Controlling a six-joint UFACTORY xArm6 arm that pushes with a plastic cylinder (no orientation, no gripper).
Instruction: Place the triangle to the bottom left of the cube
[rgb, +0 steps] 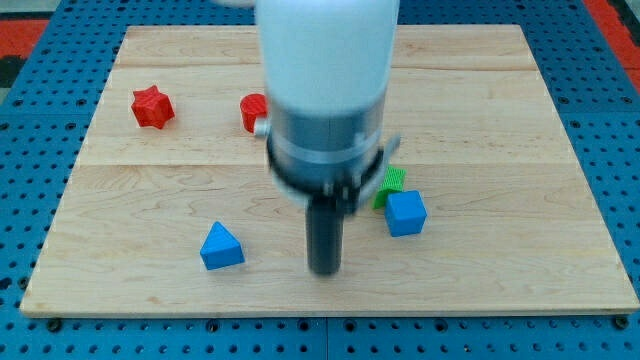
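A blue triangle block (221, 247) lies on the wooden board (140, 200) at the lower left of centre. A blue cube (406, 213) sits right of centre. My tip (324, 270) rests on the board between them, nearer the view's bottom, about a hundred pixels right of the triangle and left of and below the cube. It touches neither block.
A green block (393, 184) sits just above and left of the cube, partly hidden by the arm. A red star block (152, 107) lies at the upper left. Another red block (252, 112) is partly hidden behind the arm's white body (328, 70).
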